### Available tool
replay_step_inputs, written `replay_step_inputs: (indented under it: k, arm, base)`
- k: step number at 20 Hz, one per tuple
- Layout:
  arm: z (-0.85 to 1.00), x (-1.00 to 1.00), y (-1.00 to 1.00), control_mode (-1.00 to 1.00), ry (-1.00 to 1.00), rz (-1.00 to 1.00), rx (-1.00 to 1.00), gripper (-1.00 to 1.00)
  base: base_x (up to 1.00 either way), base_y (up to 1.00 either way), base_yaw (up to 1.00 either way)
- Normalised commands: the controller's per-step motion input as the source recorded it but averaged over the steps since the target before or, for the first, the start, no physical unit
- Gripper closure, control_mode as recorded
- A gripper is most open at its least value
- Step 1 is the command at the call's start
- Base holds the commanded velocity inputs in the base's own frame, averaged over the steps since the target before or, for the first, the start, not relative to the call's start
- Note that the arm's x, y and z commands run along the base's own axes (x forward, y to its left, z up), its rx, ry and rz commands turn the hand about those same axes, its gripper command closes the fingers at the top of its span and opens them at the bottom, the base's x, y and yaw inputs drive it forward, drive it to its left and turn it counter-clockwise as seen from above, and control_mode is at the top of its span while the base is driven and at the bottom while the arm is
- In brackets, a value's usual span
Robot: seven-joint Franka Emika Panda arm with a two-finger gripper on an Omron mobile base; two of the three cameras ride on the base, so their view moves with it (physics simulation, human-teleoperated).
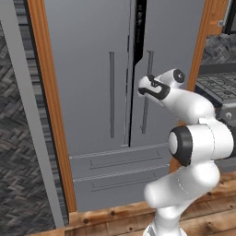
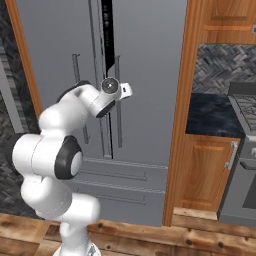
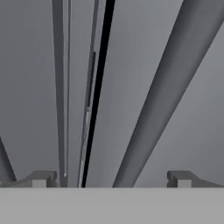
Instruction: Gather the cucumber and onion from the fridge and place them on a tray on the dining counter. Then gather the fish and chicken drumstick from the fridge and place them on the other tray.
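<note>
The tall grey fridge [image 1: 87,69] [image 2: 150,75] [image 3: 35,87] stands straight ahead. A thin black gap runs between its two upper doors, so the right door looks slightly ajar. My gripper [image 1: 148,86] [image 2: 124,90] [image 3: 111,179] is up against the right door's long vertical bar handle [image 1: 145,115] [image 2: 120,125] [image 3: 162,87]. In the hand view its jaws are open wide. The bar runs up between them, and I cannot tell whether it touches them. The cucumber, onion, fish, chicken drumstick, both trays and the dining counter are out of view.
Orange-brown wooden posts [image 1: 46,92] [image 2: 182,100] frame the fridge. Two grey drawers [image 1: 120,170] lie below the doors. To the right are a dark wall counter [image 2: 210,115], wooden cupboards [image 2: 205,170] and a stove [image 2: 245,150]. The floor is wooden planks [image 2: 150,240].
</note>
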Motion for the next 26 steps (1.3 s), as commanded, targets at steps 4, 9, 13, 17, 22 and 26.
replay_step_inputs:
  k: [4, 9, 13, 17, 22, 26]
  arm:
    - [0.00, 0.36, 0.00, -1.00, 0.00, 0.00, 0.02, -1.00]
    - [0.00, 0.36, 0.00, -1.00, -0.02, 0.00, 0.05, -1.00]
    - [0.00, 0.38, 0.00, -1.00, -0.04, 0.00, 0.04, -1.00]
    - [-0.04, 0.42, 0.00, -1.00, -0.02, 0.00, 0.01, -1.00]
    - [-0.04, 0.42, 0.08, -1.00, -0.01, 0.00, 0.00, 1.00]
    - [0.07, 0.00, 0.00, -1.00, 0.00, 0.00, 0.00, 1.00]
  base:
    - [0.00, 0.00, 0.00]
    - [0.00, 0.00, 0.00]
    - [0.00, 0.00, 0.00]
    - [0.00, 0.00, 0.00]
    - [0.00, 0.00, 0.00]
    - [0.00, 0.00, 0.00]
